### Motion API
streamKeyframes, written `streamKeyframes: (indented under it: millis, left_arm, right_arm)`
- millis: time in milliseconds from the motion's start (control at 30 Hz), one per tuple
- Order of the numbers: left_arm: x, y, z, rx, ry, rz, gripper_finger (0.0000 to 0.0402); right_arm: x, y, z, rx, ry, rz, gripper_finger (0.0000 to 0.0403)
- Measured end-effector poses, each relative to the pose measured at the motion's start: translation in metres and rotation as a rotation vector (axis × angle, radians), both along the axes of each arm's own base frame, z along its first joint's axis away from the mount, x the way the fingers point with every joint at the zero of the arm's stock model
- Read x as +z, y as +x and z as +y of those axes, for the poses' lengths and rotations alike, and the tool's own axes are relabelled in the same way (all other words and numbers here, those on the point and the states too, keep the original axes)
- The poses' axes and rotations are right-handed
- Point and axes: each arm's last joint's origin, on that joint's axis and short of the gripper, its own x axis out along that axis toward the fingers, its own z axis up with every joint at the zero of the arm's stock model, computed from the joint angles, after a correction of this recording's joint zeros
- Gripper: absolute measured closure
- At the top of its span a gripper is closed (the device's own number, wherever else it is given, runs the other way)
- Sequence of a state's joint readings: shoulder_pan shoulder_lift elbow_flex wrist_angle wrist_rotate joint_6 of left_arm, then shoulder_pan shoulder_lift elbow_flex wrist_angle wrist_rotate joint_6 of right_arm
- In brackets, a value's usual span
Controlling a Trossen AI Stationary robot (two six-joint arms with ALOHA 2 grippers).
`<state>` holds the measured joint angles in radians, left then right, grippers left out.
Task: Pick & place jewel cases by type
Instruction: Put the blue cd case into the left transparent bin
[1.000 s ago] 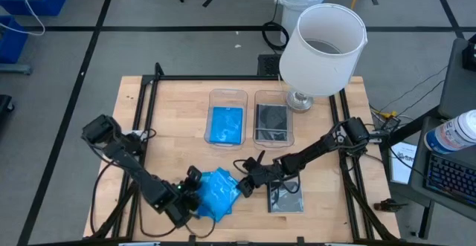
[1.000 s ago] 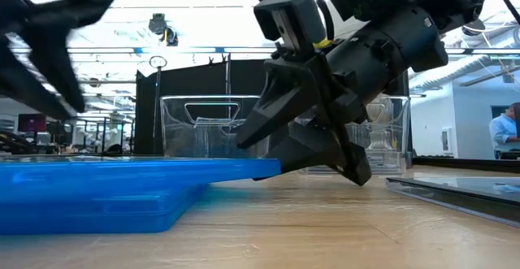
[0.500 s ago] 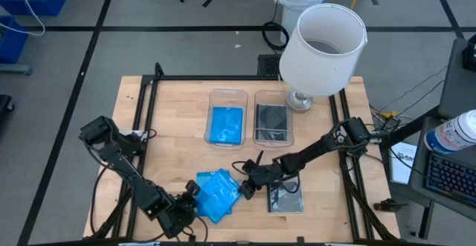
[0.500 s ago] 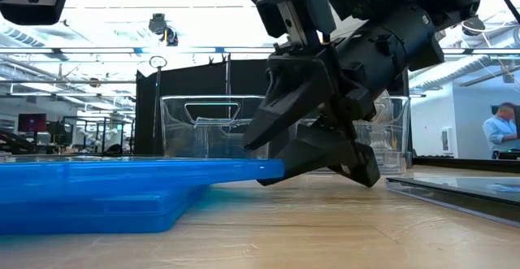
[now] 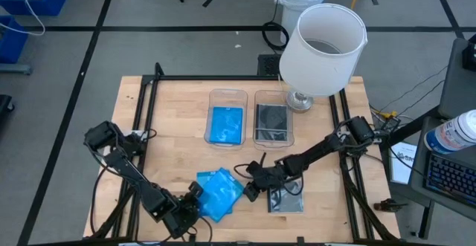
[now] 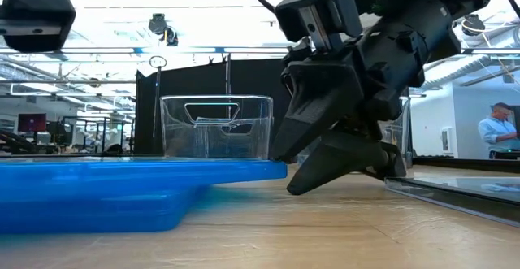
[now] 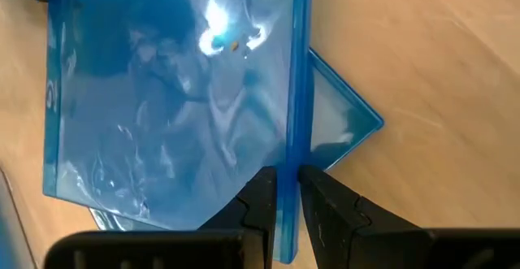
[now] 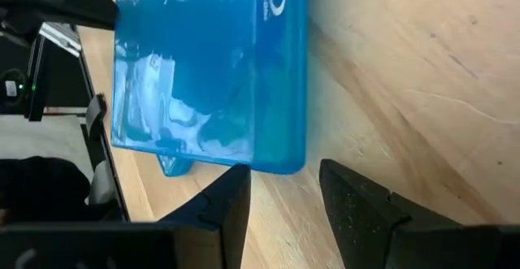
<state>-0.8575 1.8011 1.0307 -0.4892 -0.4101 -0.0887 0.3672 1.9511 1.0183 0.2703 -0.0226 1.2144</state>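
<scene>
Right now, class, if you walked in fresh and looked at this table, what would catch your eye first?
The bright blue jewel cases stacked askew at the table's near edge stand out most, with the left gripper clamped on the top case's edge and the open right gripper just beside them. Next comes the big white lampshade at the far right, then the two clear bins mid-table, one holding a blue case, the other a grey one.

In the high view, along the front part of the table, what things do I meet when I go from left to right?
Left gripper → blue cases → right gripper → grey case, flat on the table.
</scene>
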Motion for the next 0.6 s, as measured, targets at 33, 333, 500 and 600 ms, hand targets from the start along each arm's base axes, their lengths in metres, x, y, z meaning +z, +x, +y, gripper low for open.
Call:
streamKeyframes:
  millis: [33,333,500,600]
  left_arm:
    - [-0.0006,0.0008,-0.0002,0.000,0.002,-0.005,0.0339]
    - [-0.0021,0.0070,0.0032,0.001,0.012,-0.017,0.0339]
    - [-0.0022,0.0095,0.0057,0.008,0.013,-0.015,0.0339]
    - [-0.0016,0.0081,0.0058,0.003,0.030,-0.018,0.0339]
  right_arm:
    - [0.0000,-0.0001,0.0004,-0.005,-0.004,-0.002,0.0259]
    - [0.0039,0.0040,-0.0003,-0.060,-0.066,-0.086,0.0259]
    - [0.0045,0.0061,-0.0060,-0.120,-0.128,-0.110,0.0259]
    - [0.0036,0.0056,-0.0071,-0.137,-0.144,-0.100,0.0259]
